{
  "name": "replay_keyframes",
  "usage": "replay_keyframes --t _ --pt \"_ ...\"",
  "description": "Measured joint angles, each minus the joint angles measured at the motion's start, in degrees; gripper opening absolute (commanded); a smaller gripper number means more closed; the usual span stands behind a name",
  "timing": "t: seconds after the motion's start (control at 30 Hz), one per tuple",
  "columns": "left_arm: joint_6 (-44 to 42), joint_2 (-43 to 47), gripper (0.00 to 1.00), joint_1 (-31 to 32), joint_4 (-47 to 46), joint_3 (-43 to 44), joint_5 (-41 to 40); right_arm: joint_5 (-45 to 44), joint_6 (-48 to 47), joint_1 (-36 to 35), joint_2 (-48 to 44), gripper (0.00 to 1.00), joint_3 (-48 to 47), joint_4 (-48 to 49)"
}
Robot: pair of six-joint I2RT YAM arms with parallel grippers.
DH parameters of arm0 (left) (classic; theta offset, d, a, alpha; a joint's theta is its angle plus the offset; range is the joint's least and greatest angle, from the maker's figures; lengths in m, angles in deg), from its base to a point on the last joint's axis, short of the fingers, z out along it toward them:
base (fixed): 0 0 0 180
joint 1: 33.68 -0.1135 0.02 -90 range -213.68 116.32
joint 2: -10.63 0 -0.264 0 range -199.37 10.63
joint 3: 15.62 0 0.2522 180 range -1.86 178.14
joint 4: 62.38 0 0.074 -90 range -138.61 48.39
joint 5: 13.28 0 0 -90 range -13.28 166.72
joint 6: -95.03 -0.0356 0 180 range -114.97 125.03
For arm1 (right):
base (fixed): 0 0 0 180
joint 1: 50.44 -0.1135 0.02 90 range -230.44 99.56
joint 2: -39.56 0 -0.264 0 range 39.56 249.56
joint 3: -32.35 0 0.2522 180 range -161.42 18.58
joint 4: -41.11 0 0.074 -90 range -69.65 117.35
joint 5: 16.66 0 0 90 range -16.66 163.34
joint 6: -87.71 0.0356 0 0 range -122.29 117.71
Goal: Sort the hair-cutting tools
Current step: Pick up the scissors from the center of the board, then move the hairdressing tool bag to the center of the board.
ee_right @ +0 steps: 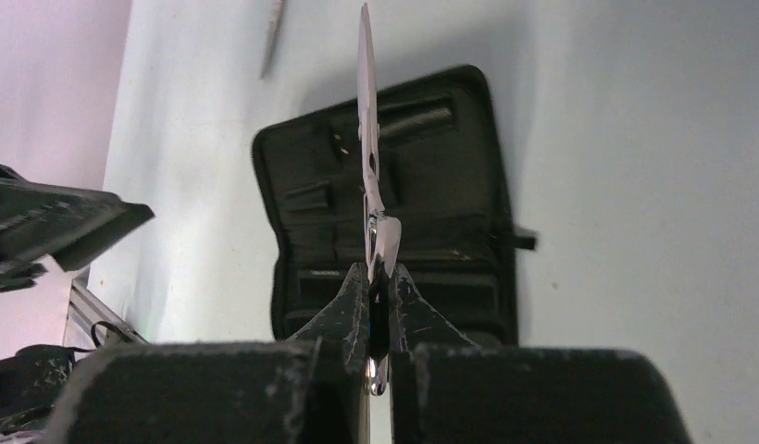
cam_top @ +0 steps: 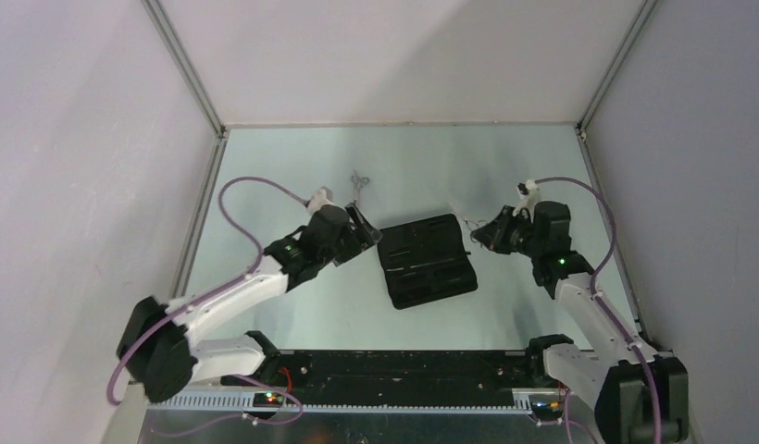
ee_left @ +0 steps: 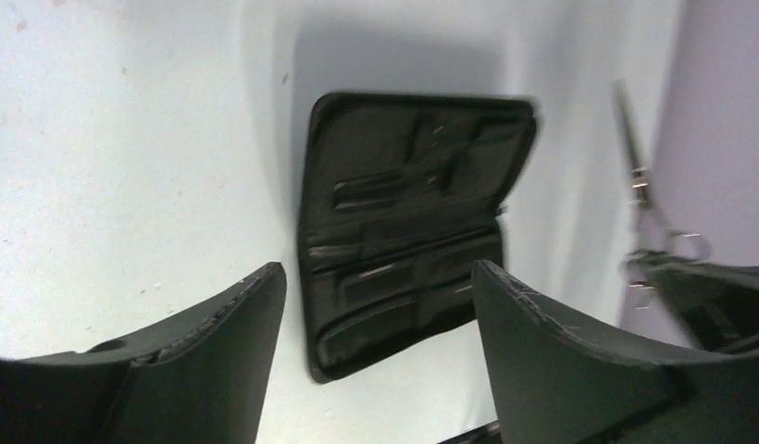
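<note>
An open black pouch (cam_top: 427,259) lies flat in the middle of the table. My right gripper (ee_right: 378,277) is shut on the handle end of a pair of silver scissors (ee_right: 367,129), held edge-on above the pouch (ee_right: 450,203) with the blades pointing away. In the top view this gripper (cam_top: 485,236) is just right of the pouch, with its scissors (cam_top: 466,224). A second pair of scissors (cam_top: 359,182) lies on the table at the back. My left gripper (ee_left: 378,273) is open and empty, left of the pouch (ee_left: 404,231). I cannot make out the black comb-like tool.
The work area is walled on the left, back and right. The tip of the second scissors (ee_right: 273,23) shows at the top of the right wrist view. The left wrist view shows the held scissors (ee_left: 640,176) at its right.
</note>
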Motion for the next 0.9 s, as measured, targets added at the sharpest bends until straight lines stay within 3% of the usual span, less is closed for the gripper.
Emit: replay_keyframes --t 0.2,0.5,0.83,0.9 --pt "-4.57 -12.68 0.66 0.61 2.75 3.26 5.75 7.21 -2.64 9.03 -0.50 0.00 -0.02 -8.46" --pt "-8.24 -26.56 0.49 4.50 5.77 10.12 10.05 11.87 -5.66 9.75 -0.33 0.00 -0.02 -11.63" --pt "-9.84 -30.32 0.36 6.60 10.38 12.09 10.97 13.88 -6.71 9.68 1.77 0.00 -0.02 -11.78" --pt "-10.14 -30.32 0.29 6.64 11.02 12.09 11.30 14.01 -6.71 9.44 1.95 0.00 -0.02 -11.78"
